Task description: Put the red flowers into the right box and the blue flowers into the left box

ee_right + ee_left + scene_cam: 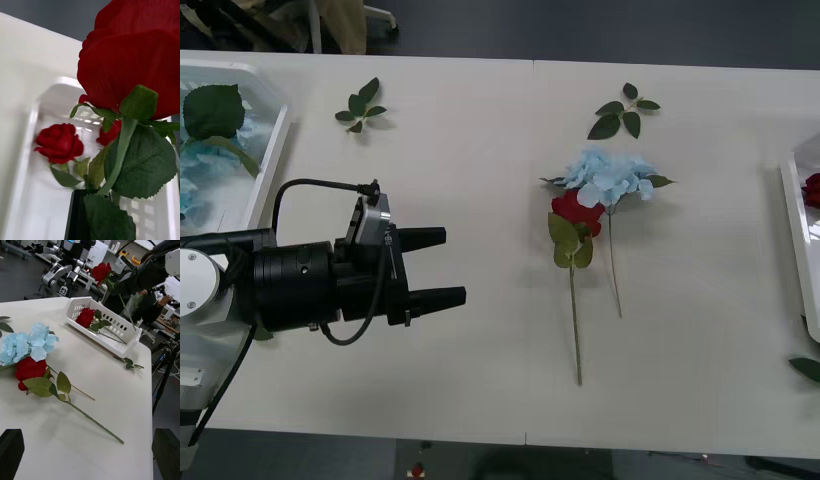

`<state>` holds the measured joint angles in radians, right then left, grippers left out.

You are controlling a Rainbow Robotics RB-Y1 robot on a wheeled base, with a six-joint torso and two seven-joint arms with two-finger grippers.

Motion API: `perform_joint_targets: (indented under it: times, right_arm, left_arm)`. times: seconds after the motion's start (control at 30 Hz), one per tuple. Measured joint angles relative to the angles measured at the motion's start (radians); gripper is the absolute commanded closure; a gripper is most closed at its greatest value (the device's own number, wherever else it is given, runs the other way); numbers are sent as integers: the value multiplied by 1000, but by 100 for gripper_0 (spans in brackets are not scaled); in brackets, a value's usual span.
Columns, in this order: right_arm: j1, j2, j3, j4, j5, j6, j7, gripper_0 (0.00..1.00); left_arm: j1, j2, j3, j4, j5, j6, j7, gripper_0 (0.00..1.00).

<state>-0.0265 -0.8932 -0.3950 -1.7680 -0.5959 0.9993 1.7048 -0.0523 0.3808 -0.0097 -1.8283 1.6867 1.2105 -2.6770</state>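
A blue flower and a red flower lie side by side mid-table, heads touching, stems toward me. My left gripper hovers open and empty to their left, its black fingers pointing at them. The same pair lies ahead in the left wrist view, blue flower and red flower. My right gripper is shut on the stem of another red flower, held upright above the right box. Two red flowers lie in that box. The left box holds blue flowers.
Loose green leaf sprigs lie at the back left, behind the flowers and by the right box. Bare table stretches between my left gripper and the flowers. The table's front edge is close below the stems.
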Motion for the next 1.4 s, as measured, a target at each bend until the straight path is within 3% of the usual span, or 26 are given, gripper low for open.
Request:
perform_joint_targets:
  times: [0.2, 0.4, 0.73, 0.8, 0.87, 0.97, 1.17, 1.4]
  right_arm:
    - [-60, -112, 100, 220, 14, -125, 0, 100]
    - [-141, -146, 180, 405, 72, -223, 2, 100]
    - [-184, -146, 246, 519, 148, -308, 38, 100]
    - [-184, -146, 246, 519, 148, -308, 38, 78]
    - [-184, -146, 246, 519, 147, -308, 38, 46]
    - [-184, -146, 246, 519, 135, -308, 38, 18]
    - [-184, -146, 252, 519, 117, -308, 42, 1]
    - [-184, -146, 329, 512, 66, -308, 92, 0]
  left_arm:
    - [0, 0, 0, 0, 0, 0, 0, 0]
    - [0, 0, 0, 0, 0, 0, 0, 0]
    - [0, 0, 0, 0, 0, 0, 0, 0]
    - [0, 0, 0, 0, 0, 0, 0, 0]
    - [0, 0, 0, 0, 0, 0, 0, 0]
    - [0, 0, 0, 0, 0, 0, 0, 0]
    - [0, 0, 0, 0, 0, 0, 0, 0]
    - [0, 0, 0, 0, 0, 0, 0, 0]
